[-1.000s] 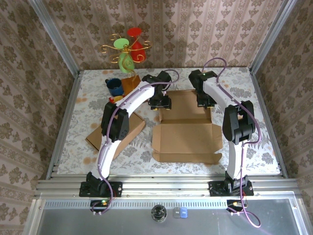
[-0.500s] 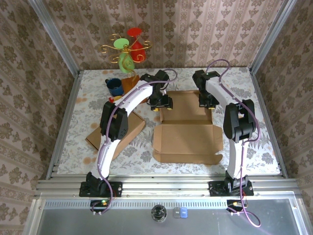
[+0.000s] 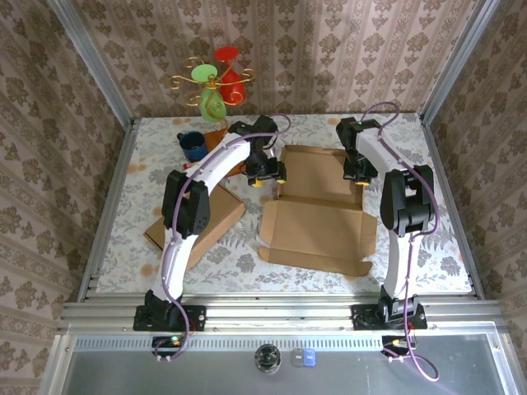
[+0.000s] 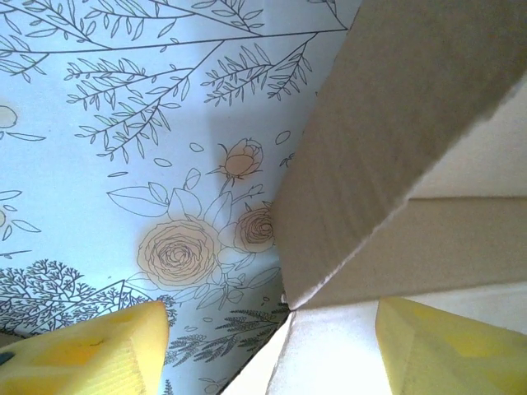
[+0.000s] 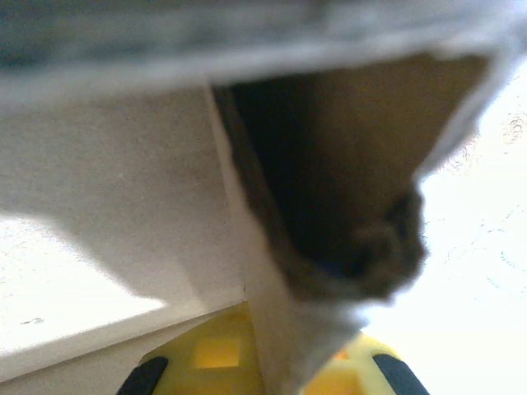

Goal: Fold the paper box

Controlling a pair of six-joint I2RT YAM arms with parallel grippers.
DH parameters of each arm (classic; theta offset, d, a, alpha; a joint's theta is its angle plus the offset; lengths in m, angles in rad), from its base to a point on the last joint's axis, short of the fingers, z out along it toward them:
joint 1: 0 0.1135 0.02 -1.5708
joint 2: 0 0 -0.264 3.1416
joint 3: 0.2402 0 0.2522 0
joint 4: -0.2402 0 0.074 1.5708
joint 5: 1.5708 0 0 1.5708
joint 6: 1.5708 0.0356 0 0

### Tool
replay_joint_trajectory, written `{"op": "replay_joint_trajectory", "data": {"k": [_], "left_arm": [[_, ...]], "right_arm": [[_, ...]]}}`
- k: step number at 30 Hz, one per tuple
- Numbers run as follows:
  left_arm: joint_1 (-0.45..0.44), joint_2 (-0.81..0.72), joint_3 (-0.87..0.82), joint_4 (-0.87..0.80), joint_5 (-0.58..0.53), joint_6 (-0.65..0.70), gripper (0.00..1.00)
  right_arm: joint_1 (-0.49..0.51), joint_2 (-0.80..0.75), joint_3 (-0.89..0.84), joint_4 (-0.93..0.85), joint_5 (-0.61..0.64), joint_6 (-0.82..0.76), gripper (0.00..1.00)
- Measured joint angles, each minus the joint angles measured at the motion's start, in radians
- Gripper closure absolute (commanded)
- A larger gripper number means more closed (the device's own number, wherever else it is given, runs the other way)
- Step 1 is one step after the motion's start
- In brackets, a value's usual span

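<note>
Left gripper (image 3: 268, 176): fingers (image 4: 90, 358) apart, box (image 3: 317, 230) corner just ahead between them, ungripped.
Right gripper (image 3: 359, 176): clamped on box's right rear flap.
Box: lies opened, mid-table (image 3: 148, 189), between arms.

I can read no text, label, brand or number: the paper box (image 3: 317, 226) is plain brown cardboard, and the tablecloth (image 3: 148, 177) carries only printed flowers.

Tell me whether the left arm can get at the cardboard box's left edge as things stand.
Probably yes. The left gripper stands open right beside the cardboard box, and the left wrist view shows the box's edge just ahead between its yellow fingers, with nothing in the way.
</note>
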Motion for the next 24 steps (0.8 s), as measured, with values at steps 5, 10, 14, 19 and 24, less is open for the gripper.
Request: {"op": "replay_joint_trajectory", "data": {"k": [5,10,14,19,24], "left_arm": [[0.004,-0.049,-0.024,0.0,0.0,-0.001,0.34],[0.003,-0.153,-0.117,0.021,0.028,-0.025,0.34],[-0.01,-0.266,-0.292,0.092,0.08,-0.086,0.34],[-0.045,-0.386,-0.54,0.244,0.151,-0.201,0.31],[-0.069,-0.438,-0.766,0.475,0.218,-0.344,0.29]], "right_arm": [[-0.046,0.0,0.0,0.008,-0.059,0.03,1.0],[-0.122,0.0,0.0,0.006,-0.137,0.085,1.0],[-0.174,0.004,0.006,0.0,-0.201,0.126,1.0],[-0.229,0.034,0.038,-0.02,-0.279,0.153,1.0],[-0.281,0.06,0.051,-0.028,-0.346,0.16,1.0]]}}
